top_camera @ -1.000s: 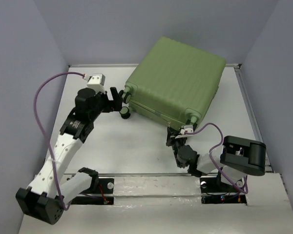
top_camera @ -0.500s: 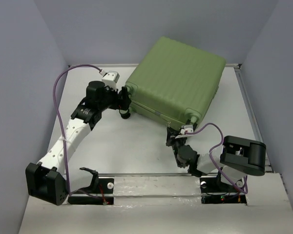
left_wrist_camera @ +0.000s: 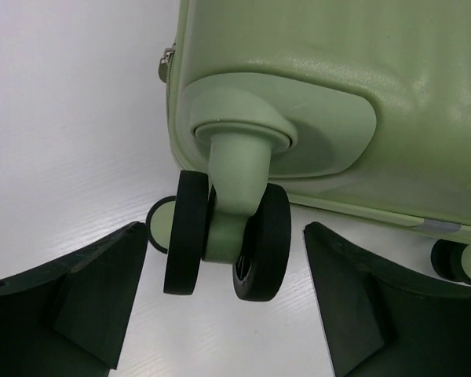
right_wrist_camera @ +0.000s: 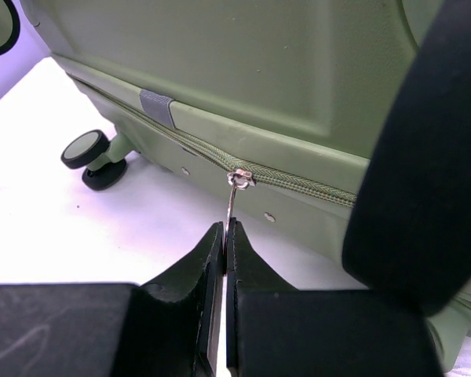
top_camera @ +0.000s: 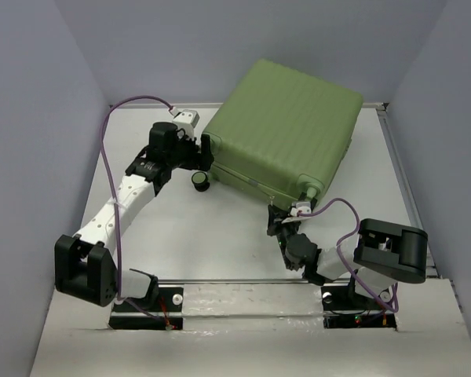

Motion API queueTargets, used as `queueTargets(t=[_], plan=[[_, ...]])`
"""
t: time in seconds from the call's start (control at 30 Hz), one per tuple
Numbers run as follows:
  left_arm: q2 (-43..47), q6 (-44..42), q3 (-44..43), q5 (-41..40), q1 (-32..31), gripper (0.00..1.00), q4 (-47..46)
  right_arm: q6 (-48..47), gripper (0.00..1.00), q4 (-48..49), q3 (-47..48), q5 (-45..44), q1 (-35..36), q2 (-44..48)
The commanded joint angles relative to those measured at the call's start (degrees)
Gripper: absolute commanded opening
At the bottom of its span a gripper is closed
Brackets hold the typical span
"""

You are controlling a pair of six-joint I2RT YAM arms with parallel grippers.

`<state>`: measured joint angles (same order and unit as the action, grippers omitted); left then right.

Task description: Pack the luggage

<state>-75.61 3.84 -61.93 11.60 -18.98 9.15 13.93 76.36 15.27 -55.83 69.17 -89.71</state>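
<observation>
The olive-green luggage [top_camera: 286,129] lies flat and closed at the back of the table. My left gripper [top_camera: 202,157] is open at its near-left corner. In the left wrist view [left_wrist_camera: 228,302] its black fingers [left_wrist_camera: 71,294] stand on either side of a black-and-green wheel [left_wrist_camera: 229,236] without touching it. My right gripper [top_camera: 276,218] is at the luggage's front edge. In the right wrist view [right_wrist_camera: 225,236] it is shut on the metal zipper pull [right_wrist_camera: 234,196], which hangs from the zipper line [right_wrist_camera: 298,182].
A second wheel [top_camera: 199,181] rests on the white table [top_camera: 212,228] below the left gripper. A further wheel [right_wrist_camera: 94,157] shows in the right wrist view. Grey walls enclose the table. A raised rail [top_camera: 243,302] runs along the near edge between the arm bases.
My left arm has swung up and right, bringing its open gripper to the luggage's corner wheel. The right arm and luggage have not moved.
</observation>
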Motion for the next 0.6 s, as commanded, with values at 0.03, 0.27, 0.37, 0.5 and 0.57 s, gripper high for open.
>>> queueTargets(t=[0.03, 0.27, 0.37, 0.5, 0.57], plan=[[-1.6, -1.2, -2.9, 1.8, 0.3, 0.68, -2.6, 6.1, 0.07, 14.9, -1.0, 9.3, 0.9, -0.9], [-1.9, -0.5, -2.2, 2.1, 0.2, 0.06, -1.4, 6.0, 0.07, 11.0, -1.1, 11.2, -0.3, 2.5], [1.0, 1.1, 0.1, 0.4, -3.4, 0.06, -1.6, 10.3, 0.07, -3.4, -0.1, 15.6, -4.4, 10.7], [4.9, 6.3, 4.4, 0.5, -14.0, 0.06, -4.3, 11.5, 0.07, -23.0, 3.8, 21.6, -9.6, 22.0], [8.2, 12.3, 7.7, 3.6, -18.8, 0.06, -9.3, 9.5, 0.07, -30.9, 7.5, 23.8, -9.6, 24.8]])
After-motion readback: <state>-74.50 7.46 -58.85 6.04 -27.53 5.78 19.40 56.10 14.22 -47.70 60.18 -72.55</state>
